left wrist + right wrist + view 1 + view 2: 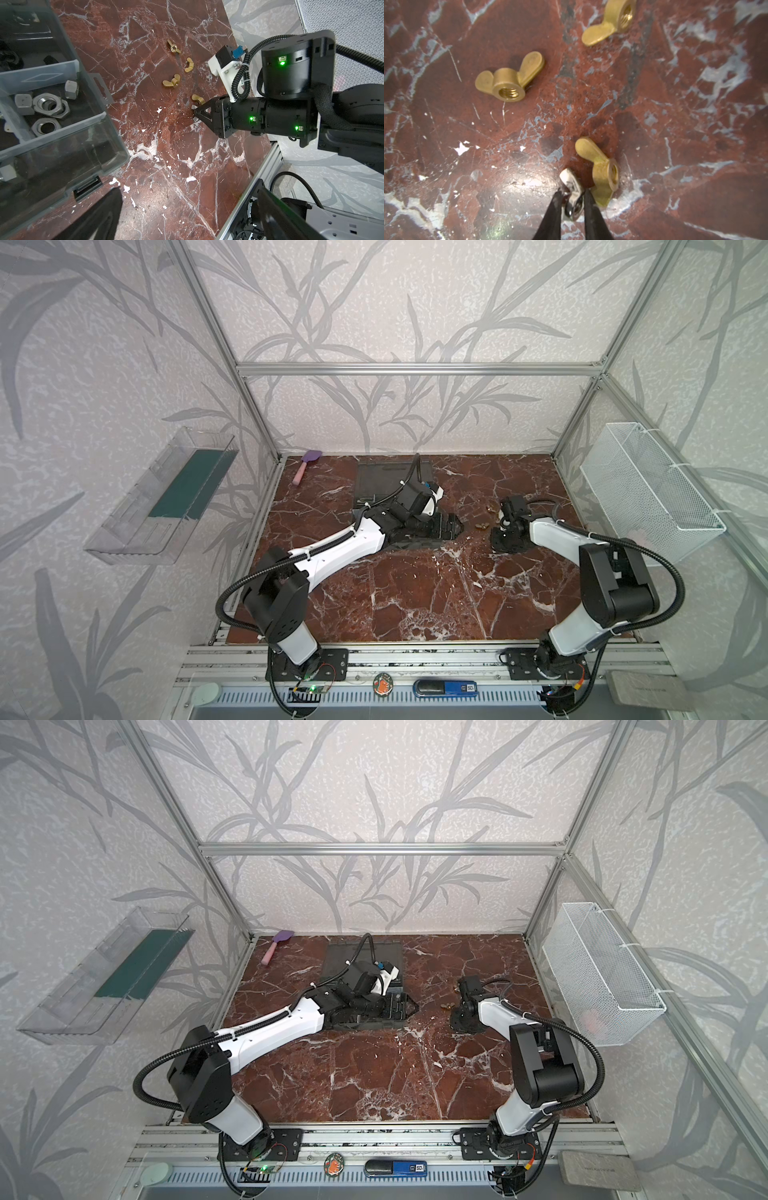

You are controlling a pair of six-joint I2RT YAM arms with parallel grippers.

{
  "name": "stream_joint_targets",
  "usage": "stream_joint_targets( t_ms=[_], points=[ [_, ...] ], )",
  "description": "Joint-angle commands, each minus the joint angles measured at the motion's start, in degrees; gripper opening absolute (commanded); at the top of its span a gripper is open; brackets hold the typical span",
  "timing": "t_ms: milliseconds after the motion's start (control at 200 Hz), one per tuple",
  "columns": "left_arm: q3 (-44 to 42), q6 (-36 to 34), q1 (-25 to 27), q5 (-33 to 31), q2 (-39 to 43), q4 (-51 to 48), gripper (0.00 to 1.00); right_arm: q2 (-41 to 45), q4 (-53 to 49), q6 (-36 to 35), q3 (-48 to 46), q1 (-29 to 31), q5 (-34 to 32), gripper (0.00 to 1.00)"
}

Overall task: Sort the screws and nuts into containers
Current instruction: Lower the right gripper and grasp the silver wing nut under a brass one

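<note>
- Brass: four wing nuts (pixel 171 81) lie loose on the red marble table (pixel 166 166), apart from one another. Only three show in the right wrist view, and one of those is cut off by the frame edge.
- Right gripper (pixel 572 193): its fingers (pixel 591 214) are closed in on a silver wing nut (pixel 569 182), one against each side. The nut sits on the table just beside the nearest brass one. Its lower part is hidden between the fingers.
- In the left wrist view only two silver slivers of that nut show past the right gripper (pixel 195 113).
- Left gripper (pixel 188 187): jaws wide apart with nothing between them. Its fingers (pixel 99 214) appear only as blurred black shapes at the frame edge.
- Grey case (pixel 62 135): one compartment holds silver hex nuts (pixel 47 106), several of them. The compartment next to it holds dark items too shadowed to identify. Part of the case is out of frame.
- In both top views the left arm covers most of the case base. The open lid (pixel 382 477) lies flat behind it, towards the back wall.
- In both top views the brass wing nuts (pixel 482 526) are mere specks beside the right gripper (pixel 503 526). The silver nut cannot be made out there.
</note>
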State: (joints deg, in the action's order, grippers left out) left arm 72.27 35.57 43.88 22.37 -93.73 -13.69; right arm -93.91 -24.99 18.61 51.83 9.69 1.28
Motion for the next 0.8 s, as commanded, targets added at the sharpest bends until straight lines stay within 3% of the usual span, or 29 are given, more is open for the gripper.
stream_joint_targets(
  t_ms=[0, 325, 545, 795],
  points=[
    [0.1, -0.4, 0.3, -0.5, 2.2, -0.1, 0.99, 0.7, -0.9, 0.1, -0.3, 0.0, -0.8, 0.19],
    [0.4, -1.0, 0.2, -0.3, 1.7, -0.1, 1.00, -2.6, -4.6, -2.4, 3.3, 0.0, -1.3, 0.16],
    [0.9, -1.0, 0.2, -0.1, 1.3, -0.1, 1.00, -2.8, -5.1, -2.5, 3.8, 0.0, 0.5, 0.04],
    [0.7, -1.6, 0.3, -0.8, 2.2, -0.9, 0.99, 0.9, -5.3, -1.7, 4.3, 0.0, 3.0, 0.01]
  ],
)
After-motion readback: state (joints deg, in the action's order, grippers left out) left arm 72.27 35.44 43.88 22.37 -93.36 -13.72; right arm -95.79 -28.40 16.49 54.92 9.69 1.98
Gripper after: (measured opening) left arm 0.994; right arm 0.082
